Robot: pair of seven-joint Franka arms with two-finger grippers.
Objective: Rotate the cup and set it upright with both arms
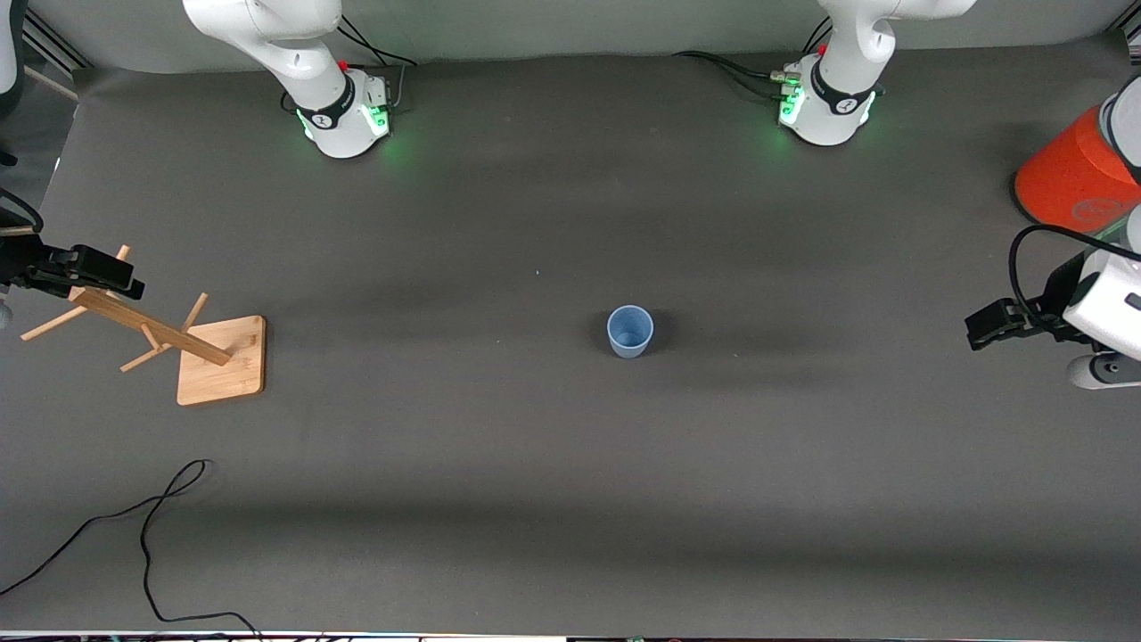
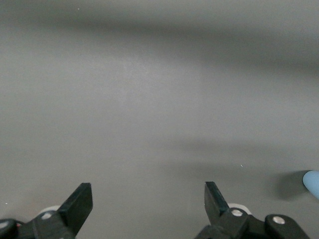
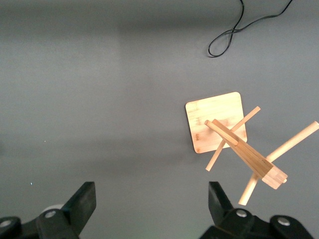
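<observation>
Looking at my front camera, I see the cup (image 1: 630, 331) standing upright on the grey table (image 1: 535, 464), with its open mouth up, about in the middle between the 2 arms' ends and a little toward the left arm's end. Nothing touches it.

The left gripper (image 1: 988, 325) hangs over the left arm's end of the table, well apart from the cup. In the left wrist view its 2 fingers (image 2: 79, 204) are spread wide and hold nothing; only the bare table lies under them, and a small piece of the cup (image 2: 312, 183) shows at the edge of that view.

The right gripper (image 1: 98, 272) is over the right arm's end of the table, above the top of the wooden rack (image 1: 151, 332). In the right wrist view its fingers (image 3: 84, 201) are also spread wide and empty, and the rack (image 3: 234, 149) with its square base and pegs is below, just beside them.

An orange can (image 1: 1074, 174) stands near the left arm's end, farther from the front camera than the left gripper. A black cable (image 1: 147, 526) lies on the table nearer to the camera than the rack.
</observation>
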